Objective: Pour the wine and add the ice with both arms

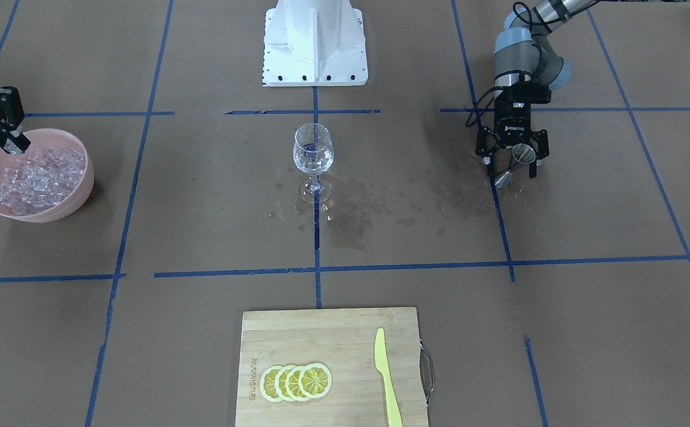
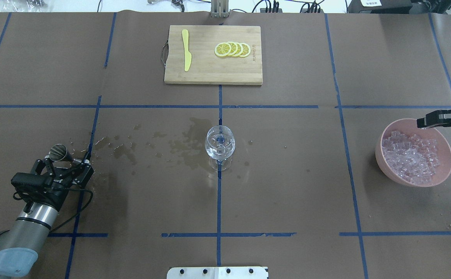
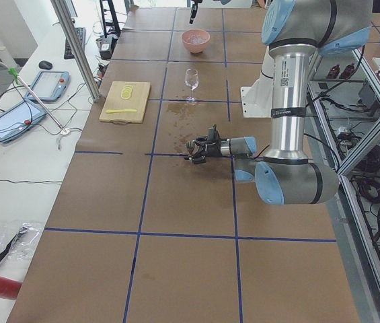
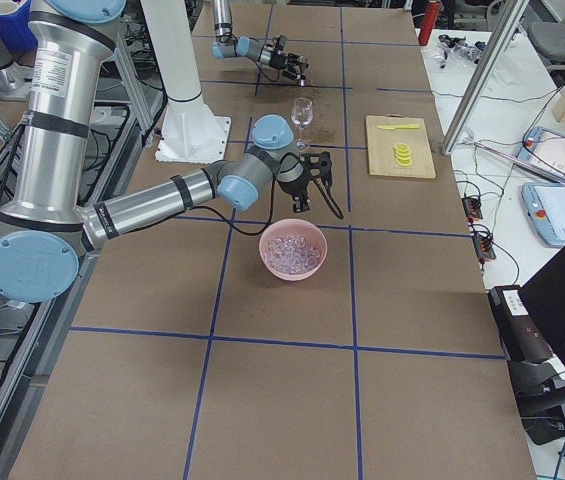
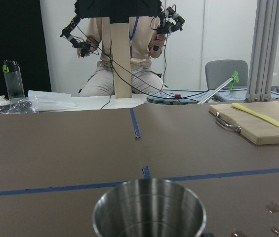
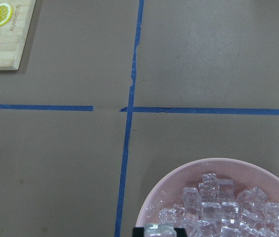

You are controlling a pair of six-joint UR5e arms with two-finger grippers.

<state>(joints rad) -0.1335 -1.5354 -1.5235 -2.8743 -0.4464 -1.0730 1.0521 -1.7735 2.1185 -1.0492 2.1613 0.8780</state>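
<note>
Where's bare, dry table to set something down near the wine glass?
Free, mostly dry: the stretch between the wine glass and the pink bowl, and the table between the glass and the robot base. Avoid: wet stains from the glass toward the left end effector, which is open around the jigger; cutting board is partly taken.

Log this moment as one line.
left end effector open around jigger | right end effector over pink bowl of ice | wine glass upright, puddle beside
</note>
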